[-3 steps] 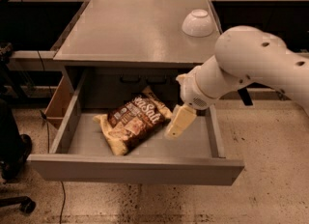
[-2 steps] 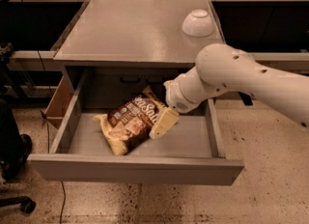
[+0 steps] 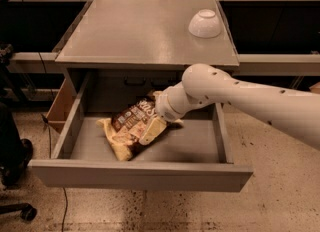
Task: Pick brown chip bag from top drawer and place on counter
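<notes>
End effector point(image 3: 153, 128) moved left, now over brown chip bag point(image 3: 128, 124) in top drawer point(image 3: 140, 174), frame centre; open. Grasp likely next; counter point(image 3: 140, 31) placement pending.

The gripper point(image 3: 152, 131), low in the top drawer point(image 3: 140, 176), covers the right part of the brown chip bag point(image 3: 125, 123); contact cannot be told; bag lettering blurred; the arm point(image 3: 260, 101) cut off at right edge; drawer's rear shadowed beneath the counter point(image 3: 140, 31)
</notes>
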